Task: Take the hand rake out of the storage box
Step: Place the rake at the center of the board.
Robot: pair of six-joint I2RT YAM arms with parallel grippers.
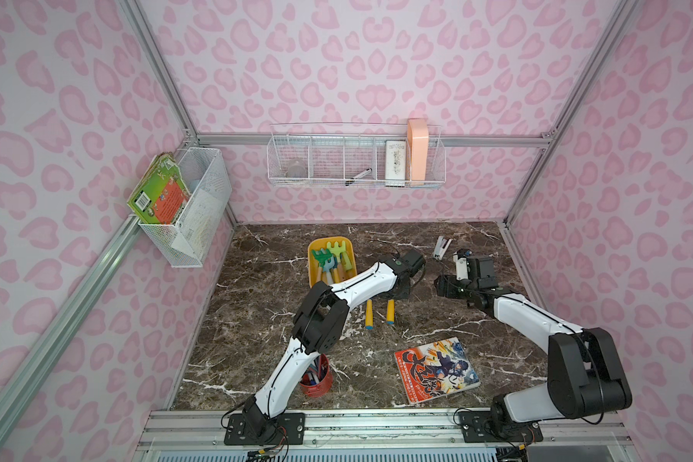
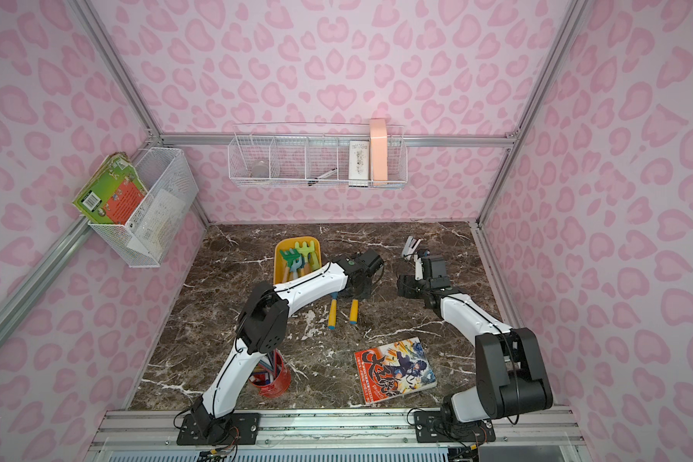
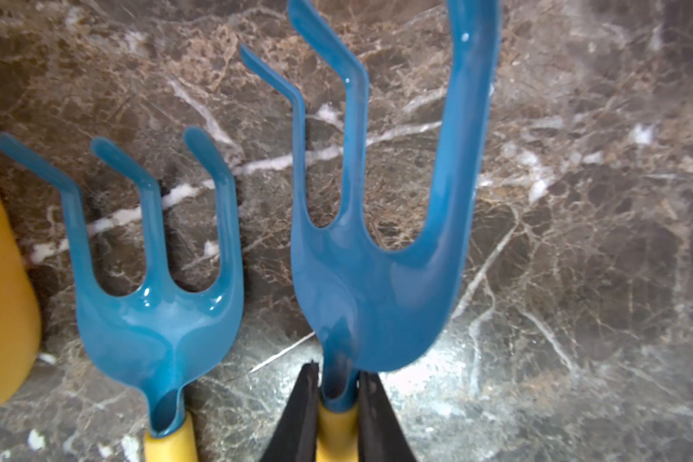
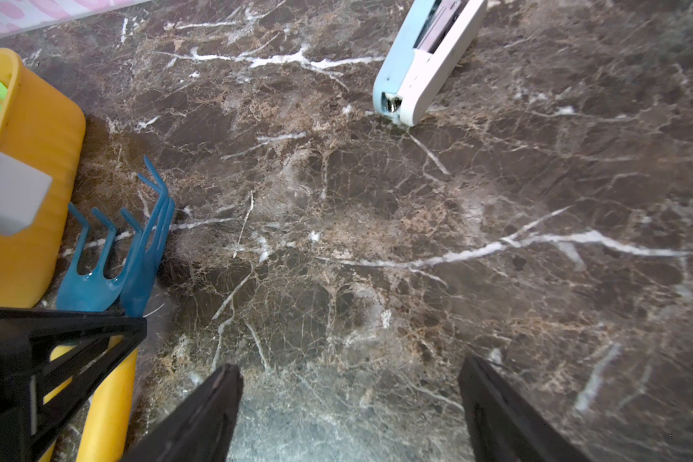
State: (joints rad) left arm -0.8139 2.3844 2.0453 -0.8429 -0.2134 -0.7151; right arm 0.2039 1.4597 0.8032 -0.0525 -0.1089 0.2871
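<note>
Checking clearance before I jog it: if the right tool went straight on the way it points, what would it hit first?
Probably the bare marble tabletop, since the open right tool seems tilted downward. Farther on, the stapler lies just off that line; depth is unclear.

This is a robot test cell dressed up as a room, not a real home. Bare aluminium framing (image 1: 233, 140) holds flat wall panels (image 1: 337, 60) printed with pink leopard spots, and a marble-patterned tabletop (image 1: 241, 312) fills the booth's base. A left arm (image 1: 281, 372) and a right arm (image 1: 529, 316), both white and black, are bolted to a metal rail (image 1: 377, 424) along the near edge. The props are household odds: white wire baskets (image 1: 201, 208) hung on the walls, a comic book (image 1: 437, 370), a red pencil cup (image 1: 321, 388) and a yellow storage box (image 1: 310, 266).
</note>
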